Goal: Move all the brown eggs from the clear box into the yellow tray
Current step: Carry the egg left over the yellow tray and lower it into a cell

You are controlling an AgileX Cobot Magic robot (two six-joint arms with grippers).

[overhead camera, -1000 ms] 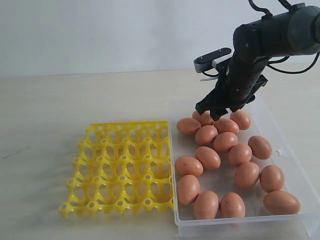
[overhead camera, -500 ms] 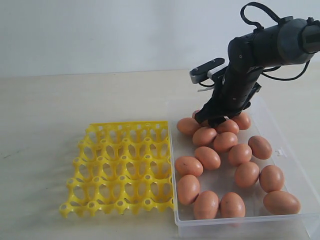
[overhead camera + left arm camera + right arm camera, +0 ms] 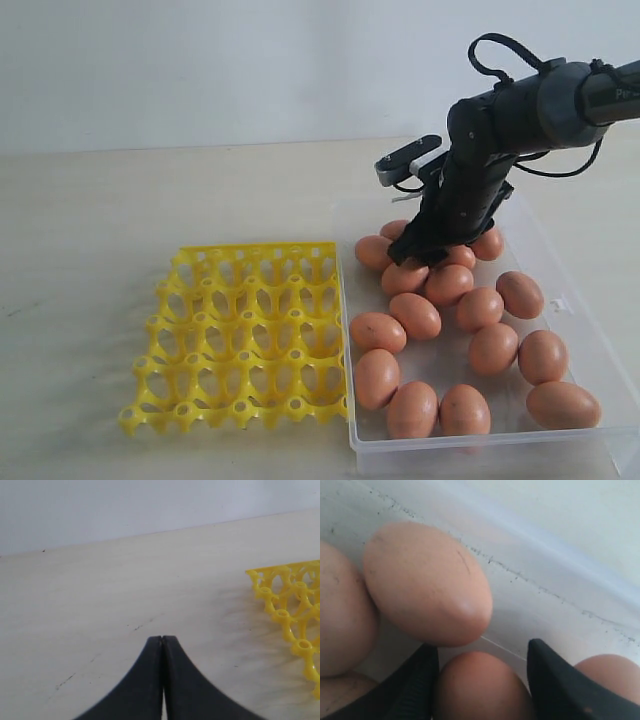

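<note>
Several brown eggs [image 3: 415, 315] lie loose in the clear box [image 3: 596, 330] at the right. The yellow tray [image 3: 245, 335] stands left of the box, and all the cups I can see are bare. My right gripper [image 3: 420, 252] is down among the eggs at the box's back left. In the right wrist view this gripper [image 3: 481, 649] is open, its fingers [image 3: 555, 685] either side of one egg [image 3: 480, 687] that rests on the box floor. Another egg [image 3: 427, 582] lies just beyond. My left gripper [image 3: 162, 639] is shut over bare table, near a tray corner [image 3: 292, 607].
The tan table [image 3: 100, 220] runs left and behind the tray to a pale wall. The box's near wall [image 3: 480, 448] is close to the table's front edge. A small latch tab [image 3: 560, 303] sits on the box's right side.
My right arm has dropped, bringing the open fingers from above the back eggs down around one of them. A few back eggs have been nudged aside; the tray stays put.
</note>
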